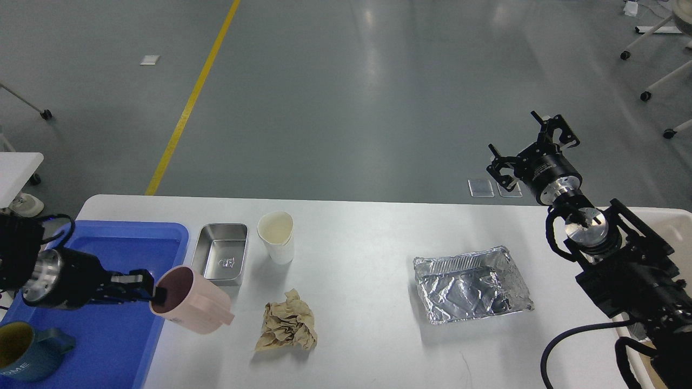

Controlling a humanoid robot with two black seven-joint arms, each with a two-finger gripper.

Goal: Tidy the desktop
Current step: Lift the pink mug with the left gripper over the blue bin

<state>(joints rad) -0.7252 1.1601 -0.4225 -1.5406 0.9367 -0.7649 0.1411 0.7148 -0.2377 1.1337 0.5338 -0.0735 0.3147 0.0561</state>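
The white desktop (367, 335) fills the lower half of the head view. My left gripper (153, 289) is shut on the rim of a pink mug (192, 306) and holds it tilted in the air over the right edge of the blue tray (124, 243). A crumpled brown paper ball (288, 323), a white paper cup (277, 236), a steel container (220, 254) and a foil tray (471, 282) lie on the desktop. My right gripper (532, 145) is open and empty, raised beyond the table's far right edge.
A blue mug (27, 350) sits in the blue tray at the lower left. A beige bin's rim (670, 224) shows at the right, behind my right arm. Another white table's corner (19, 170) is at the far left.
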